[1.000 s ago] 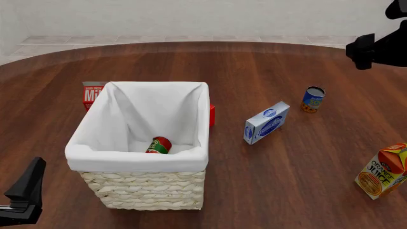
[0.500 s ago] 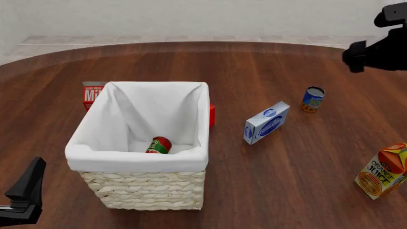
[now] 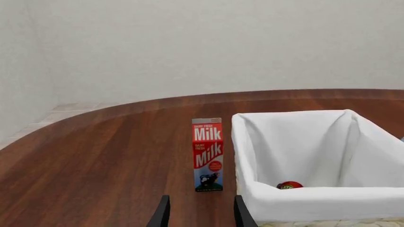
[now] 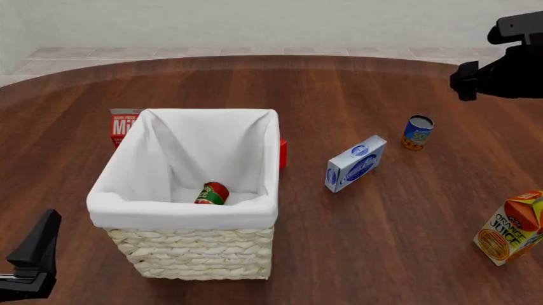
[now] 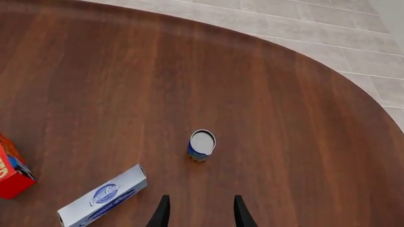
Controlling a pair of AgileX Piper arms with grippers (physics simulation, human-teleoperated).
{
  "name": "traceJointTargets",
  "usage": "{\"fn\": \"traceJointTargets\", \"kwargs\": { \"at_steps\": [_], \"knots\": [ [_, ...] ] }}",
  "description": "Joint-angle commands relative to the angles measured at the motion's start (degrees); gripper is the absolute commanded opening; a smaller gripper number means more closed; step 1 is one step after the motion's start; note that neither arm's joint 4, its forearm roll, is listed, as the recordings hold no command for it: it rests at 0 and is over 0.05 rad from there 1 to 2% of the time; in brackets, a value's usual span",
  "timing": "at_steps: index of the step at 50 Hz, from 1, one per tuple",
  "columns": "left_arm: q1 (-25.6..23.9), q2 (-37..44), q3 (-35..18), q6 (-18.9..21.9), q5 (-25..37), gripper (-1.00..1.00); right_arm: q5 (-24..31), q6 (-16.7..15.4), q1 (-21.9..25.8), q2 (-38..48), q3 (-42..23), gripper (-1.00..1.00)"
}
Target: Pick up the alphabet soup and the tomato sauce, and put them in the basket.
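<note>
Front view: tomato sauce (image 4: 213, 193) lying inside basket (image 4: 189, 254); alphabet soup (image 4: 416, 132) upright on table (image 4: 339, 89), beside blue-and-white box (image 4: 355, 163); right gripper (image 4: 500, 67) high above it. Left wrist view: left gripper (image 3: 198, 215) parted, empty, facing milk carton (image 3: 207, 154) beside basket. Right wrist view: right gripper parted, empty, over alphabet soup.

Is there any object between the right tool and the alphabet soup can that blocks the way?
Nothing visible does. The right tool hangs open above the alphabet soup, with only bare table between them. The blue-and-white box lies off to one side, apart from the can.
</note>
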Motion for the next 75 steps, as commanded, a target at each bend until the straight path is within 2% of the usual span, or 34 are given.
{"fn": "traceJointTargets", "kwargs": {
  "at_steps": [1,19,41,63,75],
  "knots": [
    [-0.04,0.02,-0.02,0.08,0.06,1.0,-0.95,-0.25,-0.08,2.02,-0.93,1.0],
    [0.05,0.04,-0.01,-0.07,0.03,1.0,-2.48,-0.48,0.27,5.01,-1.33,1.0],
    [-0.05,0.02,0.02,0.06,0.08,1.0,-4.12,-0.62,-1.47,10.57,-3.44,1.0],
    [0.04,0.02,-0.01,-0.18,-0.01,1.0,-2.83,-0.74,-1.29,16.01,-6.85,1.0],
    [0.08,0.01,0.0,-0.34,-0.07,1.0,-2.47,0.33,-1.12,17.91,-8.09,1.0]
  ]
}}
